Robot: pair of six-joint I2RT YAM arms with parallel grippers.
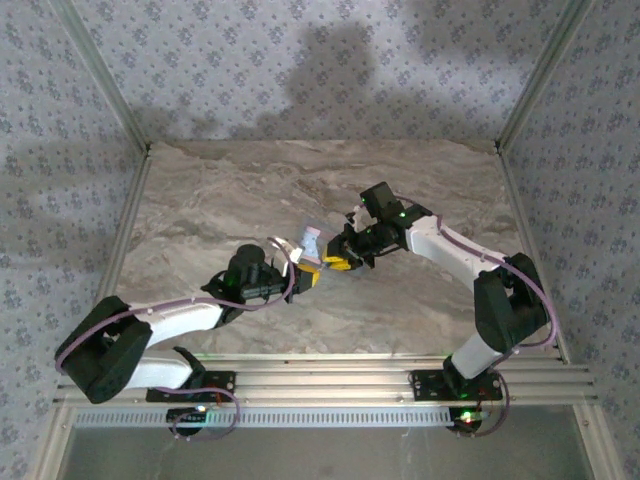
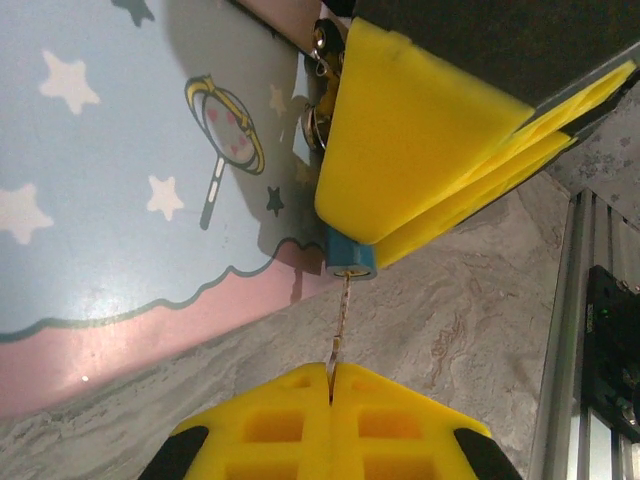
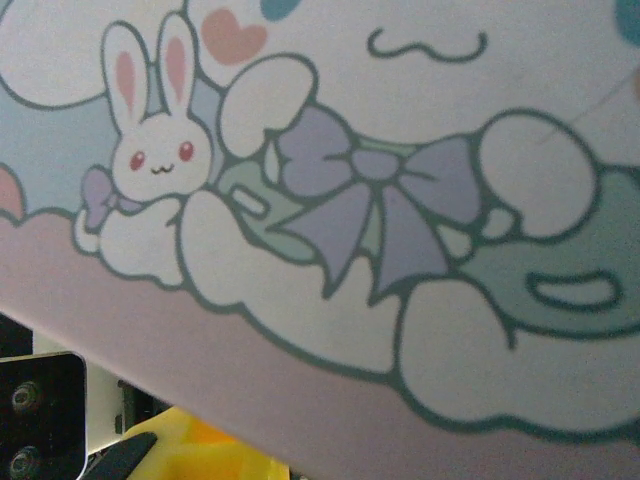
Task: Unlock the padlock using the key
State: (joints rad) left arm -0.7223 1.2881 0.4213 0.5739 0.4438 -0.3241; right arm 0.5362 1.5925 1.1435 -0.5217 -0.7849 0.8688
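Midway across the table the arms meet tip to tip: left gripper from lower left, right gripper from the right, tin just behind the meeting point. Left wrist view: padlock is a small blue stub poking out below the right arm's yellow pads, which are pinched together on it. Its exposed end faces down-frame toward the left fingers. Key is a thin blade, long axis near vertical in that view with a slight lean. Upper end is at the padlock's face, lower end clamped in the seam of the left fingers, which are closed tight on it. Can't tell how deep the blade sits in the lock. Most of the padlock body is buried under the pads, and the key head is hidden between the left fingers. Metal rings at the pads' top edge are partly covered, can't tell what they belong to. Right wrist view: tin lid's bunny print up close, soft focus, with a yellow finger cut off at the bottom edge. Tin lid is close behind lock and key, can't tell if touching. Bare table lies below and right of the blade, out to the aluminium rail.
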